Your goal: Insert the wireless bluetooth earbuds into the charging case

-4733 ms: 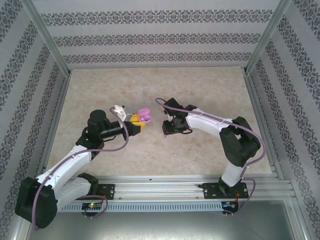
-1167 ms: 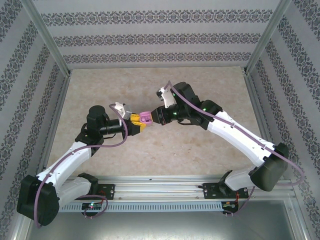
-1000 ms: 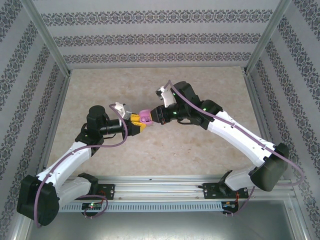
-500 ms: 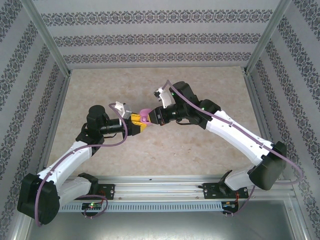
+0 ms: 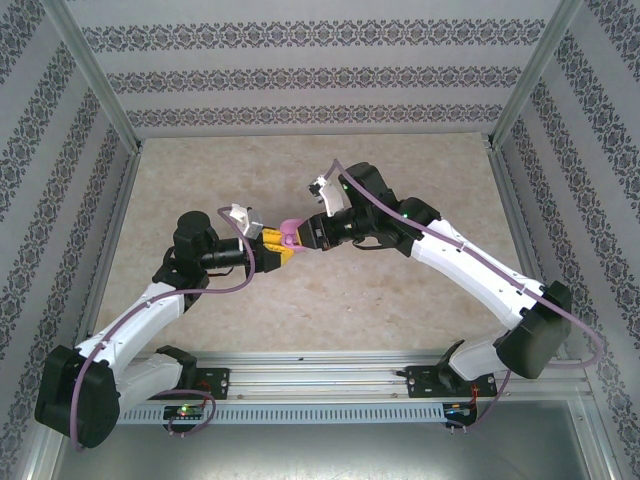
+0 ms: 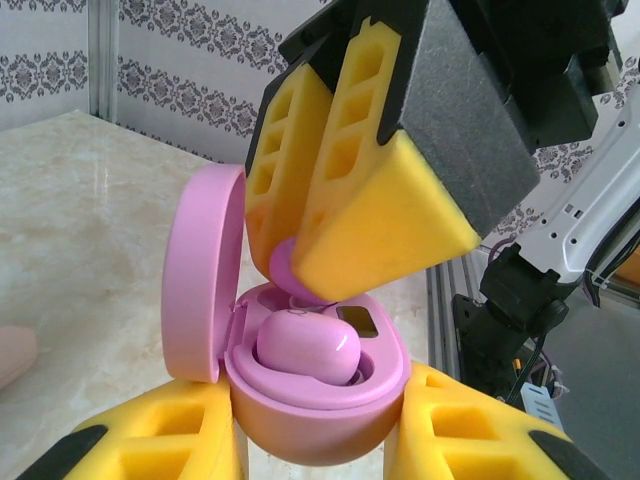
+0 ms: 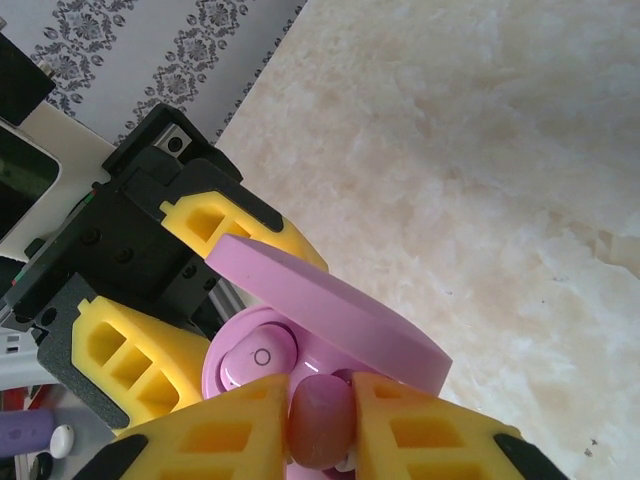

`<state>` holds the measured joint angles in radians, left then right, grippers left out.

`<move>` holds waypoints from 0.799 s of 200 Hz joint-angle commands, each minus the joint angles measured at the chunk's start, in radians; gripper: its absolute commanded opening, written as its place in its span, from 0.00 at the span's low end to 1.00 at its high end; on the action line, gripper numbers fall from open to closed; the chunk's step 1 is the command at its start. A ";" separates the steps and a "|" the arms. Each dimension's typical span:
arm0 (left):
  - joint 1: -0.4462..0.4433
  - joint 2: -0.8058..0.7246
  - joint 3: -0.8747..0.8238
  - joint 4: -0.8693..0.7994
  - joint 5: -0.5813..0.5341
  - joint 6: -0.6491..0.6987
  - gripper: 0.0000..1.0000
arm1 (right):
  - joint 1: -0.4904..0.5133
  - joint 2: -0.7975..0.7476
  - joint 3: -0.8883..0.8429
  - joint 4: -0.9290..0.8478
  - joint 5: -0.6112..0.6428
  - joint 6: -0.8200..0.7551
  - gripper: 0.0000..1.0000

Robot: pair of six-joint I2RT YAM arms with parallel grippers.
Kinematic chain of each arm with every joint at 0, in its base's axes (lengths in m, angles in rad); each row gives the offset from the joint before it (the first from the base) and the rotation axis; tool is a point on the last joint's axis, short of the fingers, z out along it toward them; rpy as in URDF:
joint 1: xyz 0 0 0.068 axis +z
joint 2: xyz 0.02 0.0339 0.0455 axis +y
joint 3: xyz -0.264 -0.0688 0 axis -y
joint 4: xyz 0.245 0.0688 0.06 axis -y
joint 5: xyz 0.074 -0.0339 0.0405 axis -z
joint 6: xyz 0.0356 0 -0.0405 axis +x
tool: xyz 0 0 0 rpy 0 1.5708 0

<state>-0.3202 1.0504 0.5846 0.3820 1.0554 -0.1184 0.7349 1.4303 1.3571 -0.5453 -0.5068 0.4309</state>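
Two claws meet over mid tabletop point(image 5: 330, 330). L claw point(image 5: 276, 250) is clenched on the pink charging case point(image 6: 300, 430), pads either side of its base, w/ the lid point(image 6: 205, 275) standing open & upright. A pink earbud point(image 6: 305, 348) sits in one socket. R claw point(image 5: 308, 236) pinches the 2nd earbud point(image 7: 320, 422) btwn its yellow pads, right at the other socket; can't tell if it's seated. R pads crowd the case mouth just beside the lid, hiding that socket. Pale pink blob point(image 6: 12, 355) shows at the left wrist view's edge, unclear what. Patterned walls point(image 5: 320, 80) all round.
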 commanded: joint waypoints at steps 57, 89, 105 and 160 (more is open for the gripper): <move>0.003 -0.004 0.003 0.091 0.034 -0.021 0.22 | -0.006 0.005 0.047 -0.074 0.012 -0.022 0.31; 0.003 0.001 0.003 0.094 0.035 -0.021 0.22 | -0.006 0.006 0.067 -0.086 0.021 -0.015 0.36; 0.001 0.003 0.003 0.094 0.035 -0.020 0.22 | -0.007 0.000 0.083 -0.096 0.037 -0.006 0.37; 0.002 0.004 0.004 0.091 0.035 -0.010 0.22 | -0.011 -0.079 0.112 -0.103 0.109 0.031 0.38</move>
<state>-0.3202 1.0504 0.5846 0.4129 1.0660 -0.1287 0.7349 1.4113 1.4284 -0.6319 -0.4488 0.4324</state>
